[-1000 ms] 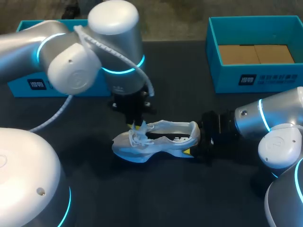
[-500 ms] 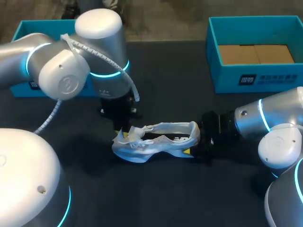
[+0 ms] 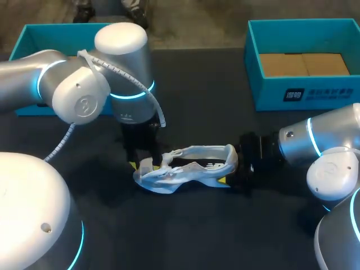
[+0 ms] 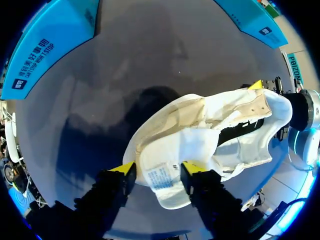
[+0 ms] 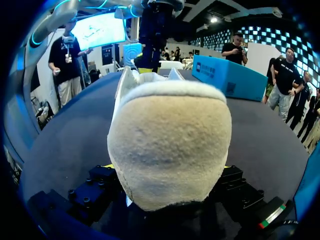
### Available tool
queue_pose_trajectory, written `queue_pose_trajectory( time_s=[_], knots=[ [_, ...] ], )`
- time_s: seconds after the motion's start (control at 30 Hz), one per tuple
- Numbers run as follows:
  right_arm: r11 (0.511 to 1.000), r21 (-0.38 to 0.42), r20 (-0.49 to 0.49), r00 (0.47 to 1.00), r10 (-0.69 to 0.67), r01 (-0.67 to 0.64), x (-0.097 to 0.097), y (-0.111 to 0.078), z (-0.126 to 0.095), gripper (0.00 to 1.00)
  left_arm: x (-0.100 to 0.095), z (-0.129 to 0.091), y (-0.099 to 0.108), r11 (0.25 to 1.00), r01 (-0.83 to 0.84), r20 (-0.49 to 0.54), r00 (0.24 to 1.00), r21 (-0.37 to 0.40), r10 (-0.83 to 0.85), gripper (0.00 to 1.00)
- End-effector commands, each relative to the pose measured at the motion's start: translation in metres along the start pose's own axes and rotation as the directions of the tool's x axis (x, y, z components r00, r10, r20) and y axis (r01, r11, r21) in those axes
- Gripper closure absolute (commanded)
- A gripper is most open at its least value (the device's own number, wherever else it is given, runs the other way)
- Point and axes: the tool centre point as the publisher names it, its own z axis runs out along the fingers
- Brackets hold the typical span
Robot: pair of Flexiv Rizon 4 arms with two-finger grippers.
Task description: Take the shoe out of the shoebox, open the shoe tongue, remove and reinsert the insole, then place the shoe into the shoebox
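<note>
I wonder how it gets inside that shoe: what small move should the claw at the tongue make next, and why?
Probably pull the tongue gently toward the toe. The left claw pinches it, the right claw grips the shoe by its heel, and the opening looks too narrow to reach inside.

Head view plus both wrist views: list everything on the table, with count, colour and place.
shoe: 1, white, mid-table, between the two end effectors
shoe tongue: 1, white, at the shoe's front
teal boxes: 2, teal, far left, partly behind the left arm, and far right
cardboard: 1 layer, brown, inside the right box
table: 1, black, under everything
left end effector: 1, yellow-tipped, shut on the shoe tongue
right end effector: 1, yellow-tipped, shut on the shoe's heel
</note>
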Motion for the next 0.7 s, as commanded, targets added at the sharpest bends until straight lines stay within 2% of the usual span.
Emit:
queue_pose_trajectory(
  time_s=[0.03,0.07,0.37,0.6,0.7],
  knots=[
    [1.000,0.005,0.001,1.000,0.000,0.000,-0.002,-0.002,0.003,1.00,0.000,-0.011,0.008,0.999,-0.012,-0.002,1.000,0.037,0.012,0.05],
    [1.000,0.005,0.001,1.000,0.000,0.000,-0.002,-0.002,0.003,1.00,0.001,-0.014,0.008,0.999,-0.022,-0.004,1.000,0.049,0.022,0.00],
    [1.000,0.005,0.001,1.000,0.000,0.000,-0.002,-0.002,0.003,1.00,0.018,-0.048,0.005,0.975,-0.166,0.005,0.986,0.150,0.167,0.00],
    [1.000,0.005,0.001,1.000,0.000,0.000,-0.002,-0.002,0.003,1.00,0.026,-0.066,-0.009,0.927,-0.319,0.040,0.947,0.195,0.318,0.00],
    [1.000,0.005,0.001,1.000,0.000,0.000,-0.002,-0.002,0.003,1.00,0.027,-0.073,-0.021,0.881,-0.428,0.040,0.902,0.203,0.429,0.00]
  ],
)
